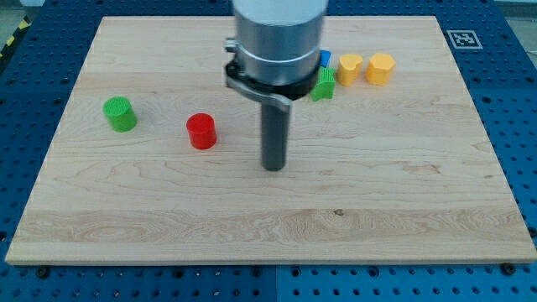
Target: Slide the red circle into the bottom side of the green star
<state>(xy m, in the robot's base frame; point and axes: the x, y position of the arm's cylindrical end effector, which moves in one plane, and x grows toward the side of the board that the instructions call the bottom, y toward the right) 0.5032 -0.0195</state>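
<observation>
- Standing on bare wood near the middle of the tabletop (92,210), my tip (273,168) touches no block; there is no pincer on this arm, only the straight rod, so nothing is being gripped.
- The red circle (201,132) lies toward the left edge from my tip, apart from it, at about the middle of the tabletop's depth.
- The green star (323,86) sits toward the top edge, half hidden behind the arm's grey body; its shape is hard to make out, so I take it for the star mainly from its jagged outline.
- Just beside the star, toward the top edge, is a small blue block (325,58), also partly hidden, and toward the right edge are two yellow blocks (350,67) (380,68) side by side.
- A green cylinder (120,114) stands near the left edge, well apart from everything else.
- The step in hand looks like the approach: the red circle is not yet contacted and is well apart from the star.
- The next move calls for bringing my tip round to the circle's left side, then pushing it toward the right edge until it lies below the star, and finally pushing it toward the top edge into the star's bottom side without nudging the star away.
</observation>
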